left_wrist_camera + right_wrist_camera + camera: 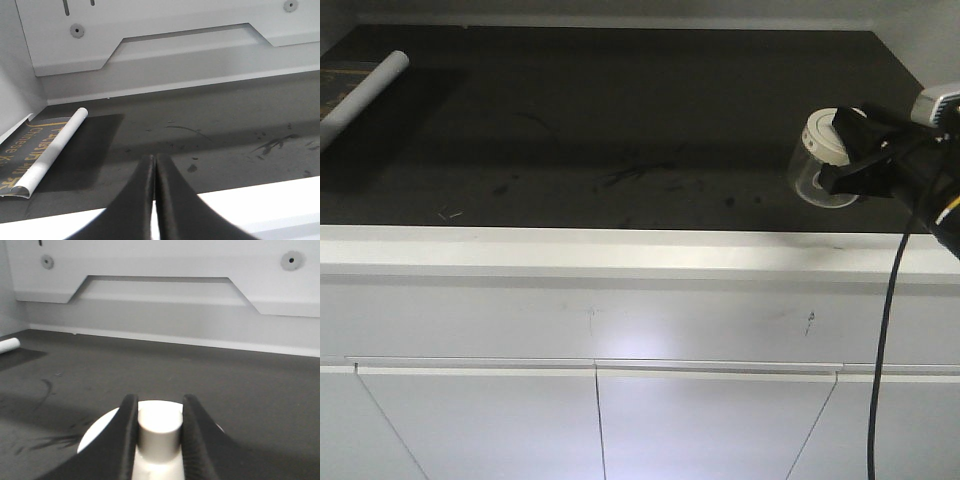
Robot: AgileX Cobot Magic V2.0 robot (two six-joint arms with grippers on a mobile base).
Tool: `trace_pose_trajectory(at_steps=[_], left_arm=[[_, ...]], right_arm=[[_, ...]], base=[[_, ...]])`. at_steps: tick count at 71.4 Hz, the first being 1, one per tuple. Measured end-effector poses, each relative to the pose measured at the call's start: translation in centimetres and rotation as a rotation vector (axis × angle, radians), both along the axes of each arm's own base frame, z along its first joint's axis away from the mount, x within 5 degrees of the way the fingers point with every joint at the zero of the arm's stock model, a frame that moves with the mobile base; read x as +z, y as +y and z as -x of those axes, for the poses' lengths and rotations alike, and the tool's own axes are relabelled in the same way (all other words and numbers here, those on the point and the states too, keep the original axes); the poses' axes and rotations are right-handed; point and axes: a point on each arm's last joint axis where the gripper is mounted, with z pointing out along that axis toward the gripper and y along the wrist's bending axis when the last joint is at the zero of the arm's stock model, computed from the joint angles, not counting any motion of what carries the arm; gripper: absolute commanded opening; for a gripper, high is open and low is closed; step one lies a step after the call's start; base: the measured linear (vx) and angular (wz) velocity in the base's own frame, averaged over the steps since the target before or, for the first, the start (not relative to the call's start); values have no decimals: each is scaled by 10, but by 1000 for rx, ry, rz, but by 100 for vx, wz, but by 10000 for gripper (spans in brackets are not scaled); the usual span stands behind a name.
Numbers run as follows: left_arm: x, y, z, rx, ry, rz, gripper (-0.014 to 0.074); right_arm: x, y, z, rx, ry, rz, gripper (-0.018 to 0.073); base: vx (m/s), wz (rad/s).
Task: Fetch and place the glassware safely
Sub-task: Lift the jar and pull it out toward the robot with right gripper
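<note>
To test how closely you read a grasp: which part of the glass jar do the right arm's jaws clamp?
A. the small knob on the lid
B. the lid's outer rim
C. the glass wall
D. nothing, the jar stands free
A: the right wrist view shows the right gripper with its jaws either side of the knob on the lid of the jar.

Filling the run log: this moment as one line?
jar: tilted over dark counter | right gripper: shut on lid knob | left gripper: shut, empty | tube: far left
</note>
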Motion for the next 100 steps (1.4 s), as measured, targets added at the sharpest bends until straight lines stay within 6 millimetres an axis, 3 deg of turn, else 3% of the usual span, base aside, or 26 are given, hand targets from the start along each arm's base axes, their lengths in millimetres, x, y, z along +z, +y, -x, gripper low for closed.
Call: trace_pose_trajectory(at_steps=[18,55,73,84,100], left_arm=[[0,0,0,0,0,0,-7],[0,0,0,0,-1,0,-7],[0,0,0,0,-1,0,-7],[0,0,0,0,-1,0,-7],[0,0,0,0,0,0,-7]], right_arm=[[-4,12,41,64,-2,43,-3],[-3,108,83,478,-18,79,-3],[-5,143,112,645,5,105,-3],[7,148,130,688,-13,100,-3],[31,133,153,690,-110,60,-3]], base=[[0,0],[0,0],[0,0],[0,0],[0,0]])
